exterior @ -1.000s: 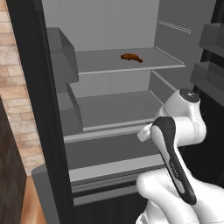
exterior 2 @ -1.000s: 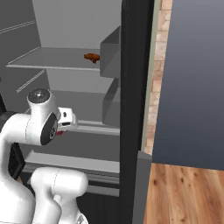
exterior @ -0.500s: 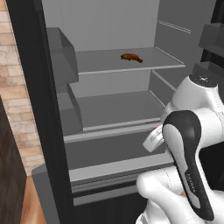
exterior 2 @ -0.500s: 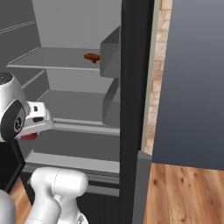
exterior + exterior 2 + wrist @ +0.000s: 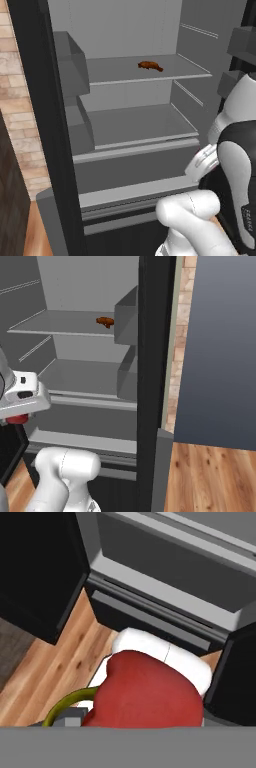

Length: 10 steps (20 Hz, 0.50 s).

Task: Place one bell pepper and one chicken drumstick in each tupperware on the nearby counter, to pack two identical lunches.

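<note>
Hand: in the hand view your hand [image 5: 125, 724] is closed on a red pepper [image 5: 147, 694]; the fruit crowds the lower part of that view and its curled green stem [image 5: 67, 704] sticks out to one side. The fingertips themselves are hidden by the pepper, so you cannot see how they sit on it.
Pepper: it hangs clear of the fridge [image 5: 135, 130], above the wood floor [image 5: 55, 662] in front of the bottom drawer. A sliver of red [image 5: 17, 419] also peeks out under the wrist in the right base view.
Drumstick: one dark reddish-brown drumstick [image 5: 150, 66] lies on the upper shelf [image 5: 120, 72] of the open fridge, well apart from the hand, untouched.
Shelves: the lower shelf [image 5: 140, 125] looks bare.
Done: judging by the grip, you have one pepper out of the fridge and in transit.
Left: that pepper is not yet packed; the drumstick on the shelf waits to be fetched. You cannot tell from here how full either box is, or where the second pepper and second drumstick are.
Progress: early or middle, by your own reckoning; nothing confirms a finished lunch.
Writing: no brand, label or readable text on the fridge or the food.
</note>
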Motion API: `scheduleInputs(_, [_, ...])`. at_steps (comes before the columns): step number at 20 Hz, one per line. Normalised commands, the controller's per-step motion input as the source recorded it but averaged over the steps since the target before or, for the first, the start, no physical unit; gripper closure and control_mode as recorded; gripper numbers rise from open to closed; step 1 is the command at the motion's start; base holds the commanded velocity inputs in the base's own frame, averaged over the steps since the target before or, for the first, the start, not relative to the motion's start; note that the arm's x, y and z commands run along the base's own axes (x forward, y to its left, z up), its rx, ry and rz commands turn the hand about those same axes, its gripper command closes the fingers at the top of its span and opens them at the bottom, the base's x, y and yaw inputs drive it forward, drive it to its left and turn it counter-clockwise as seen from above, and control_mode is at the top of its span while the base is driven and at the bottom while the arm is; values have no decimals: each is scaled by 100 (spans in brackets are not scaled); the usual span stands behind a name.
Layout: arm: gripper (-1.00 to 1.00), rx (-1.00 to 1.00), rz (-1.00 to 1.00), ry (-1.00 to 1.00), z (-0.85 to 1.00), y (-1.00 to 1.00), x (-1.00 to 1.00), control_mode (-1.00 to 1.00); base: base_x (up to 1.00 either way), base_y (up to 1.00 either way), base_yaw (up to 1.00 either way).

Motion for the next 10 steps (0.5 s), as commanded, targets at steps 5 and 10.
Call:
scheduleInputs(5, [100,-2,0,0,-16,0,-1,100,-41,0,0])
scheduleInputs(10, [100,0,0,0,0,0,0,100,-100,-12,0])
